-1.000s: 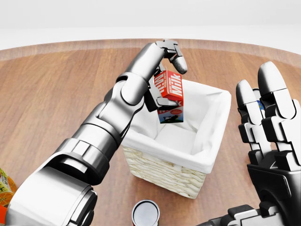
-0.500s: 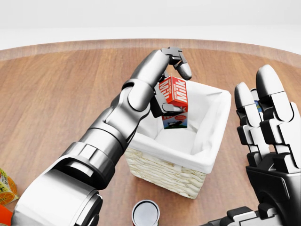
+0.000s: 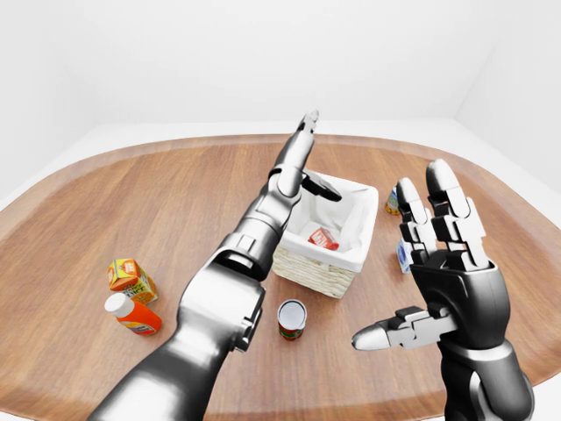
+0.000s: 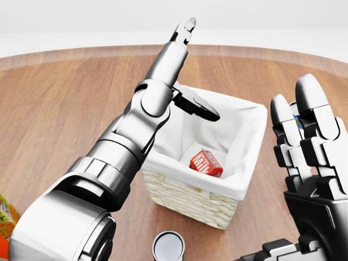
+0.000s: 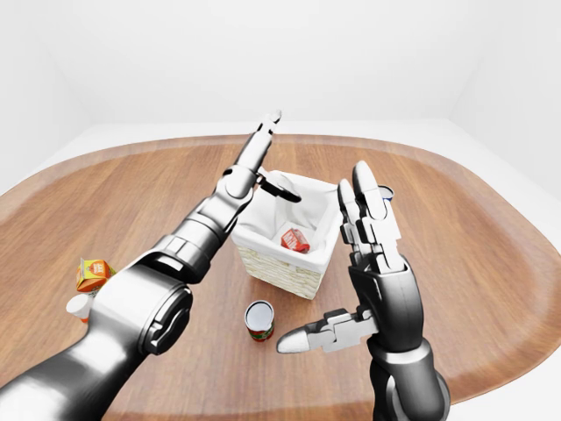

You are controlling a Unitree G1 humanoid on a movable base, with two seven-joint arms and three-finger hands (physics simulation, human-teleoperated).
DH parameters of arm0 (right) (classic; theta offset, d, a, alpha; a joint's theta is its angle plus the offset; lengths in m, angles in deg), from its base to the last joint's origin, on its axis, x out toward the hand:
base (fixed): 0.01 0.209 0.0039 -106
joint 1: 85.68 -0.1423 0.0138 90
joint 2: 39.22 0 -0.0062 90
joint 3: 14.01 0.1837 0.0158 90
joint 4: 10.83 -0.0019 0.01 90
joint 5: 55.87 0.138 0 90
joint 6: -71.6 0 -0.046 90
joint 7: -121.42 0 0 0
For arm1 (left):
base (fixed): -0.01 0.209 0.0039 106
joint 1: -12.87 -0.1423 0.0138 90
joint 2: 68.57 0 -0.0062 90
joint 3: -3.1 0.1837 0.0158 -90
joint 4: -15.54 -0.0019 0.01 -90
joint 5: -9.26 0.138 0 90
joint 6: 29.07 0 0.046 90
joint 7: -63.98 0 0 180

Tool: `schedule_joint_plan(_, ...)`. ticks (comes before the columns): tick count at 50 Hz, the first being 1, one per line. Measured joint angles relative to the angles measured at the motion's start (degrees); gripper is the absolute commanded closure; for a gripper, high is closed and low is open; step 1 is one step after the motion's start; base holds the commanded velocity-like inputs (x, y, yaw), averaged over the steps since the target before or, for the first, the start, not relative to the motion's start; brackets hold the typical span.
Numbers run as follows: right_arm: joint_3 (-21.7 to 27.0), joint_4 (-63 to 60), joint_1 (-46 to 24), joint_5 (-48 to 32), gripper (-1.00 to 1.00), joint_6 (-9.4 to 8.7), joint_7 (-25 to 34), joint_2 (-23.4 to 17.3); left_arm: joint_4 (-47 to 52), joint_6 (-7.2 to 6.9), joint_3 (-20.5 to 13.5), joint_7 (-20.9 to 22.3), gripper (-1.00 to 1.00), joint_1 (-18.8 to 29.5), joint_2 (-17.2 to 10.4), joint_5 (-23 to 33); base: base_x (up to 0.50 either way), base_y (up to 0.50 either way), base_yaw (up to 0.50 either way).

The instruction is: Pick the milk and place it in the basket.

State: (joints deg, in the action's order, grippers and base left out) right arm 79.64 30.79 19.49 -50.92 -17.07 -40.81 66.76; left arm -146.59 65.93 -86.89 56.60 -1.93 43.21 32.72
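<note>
While the left robot hand (image 4: 187,68) stands over the basket, these values apply.
Left robot hand: fully spread, fingers straight and pointing to the top of the head view, thumb (image 4: 198,107) stuck out sideways over the basket, holding nothing.
Milk (image 4: 206,162): red carton with white lettering, tipped on its side on the white liner, inside the basket.
Basket (image 4: 191,199): square, woven, white cloth lining, on the wooden tabletop (image 4: 65,109).
Right robot hand (image 4: 308,141): upright at the head view's right, fingers splayed, empty.
Can (image 3: 291,318): just below the basket.
</note>
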Motion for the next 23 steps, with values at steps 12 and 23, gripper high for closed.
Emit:
schedule_joint_plan(12, -0.4, 0.06, -0.01, -0.14, -1.0, 0.04, -0.14, 0.01, 2.5, 0.0, -0.95, 0.79, -1.0, 0.43, -0.52, -4.32, 0.0, 0.0, 0.0)
schedule_joint_plan(23, -0.62, 0.59, 0.05, -0.24, -1.0, 0.43, -0.29, -0.05, 14.77, 0.0, -0.55, 3.21, -1.0, -2.84, -0.62, -10.21, 0.0, 0.0, 0.0)
